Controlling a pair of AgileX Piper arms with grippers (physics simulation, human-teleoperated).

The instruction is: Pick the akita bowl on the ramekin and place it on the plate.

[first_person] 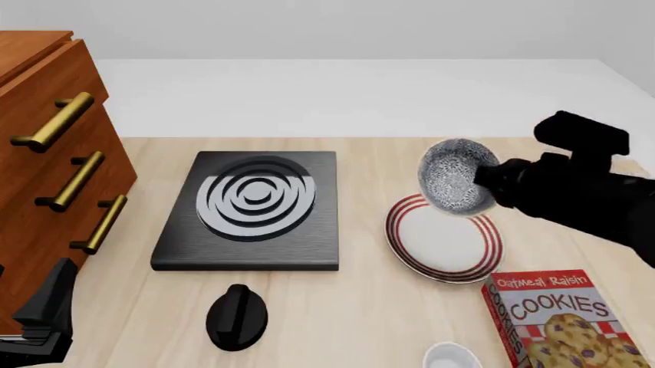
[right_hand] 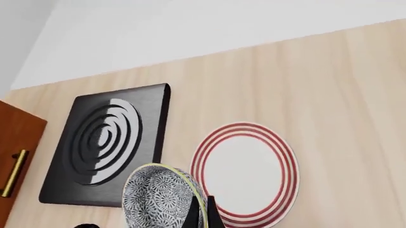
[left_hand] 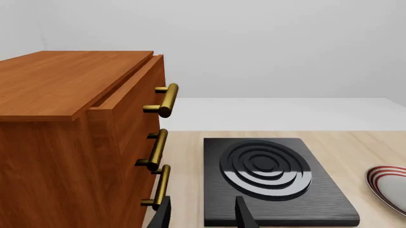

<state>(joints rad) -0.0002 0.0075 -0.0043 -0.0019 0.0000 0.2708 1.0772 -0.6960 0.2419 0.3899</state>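
White ramekin (first_person: 452, 357) cut off; bowl (first_person: 455, 176) in claw (right_hand: 204, 211).

Bright, even light all round, every view crisp edge to edge with no blur. Soft glare splits the stove (first_person: 251, 207) rings into a pale half and a dark half. Shadows on the worktop (first_person: 358, 322) are barely there.

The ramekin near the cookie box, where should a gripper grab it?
Take the ramekin by its rim from straight above, one finger inside and one outside: it sits upright, mouth up. The cookie box stands close beside it, so a side approach looks crowded.
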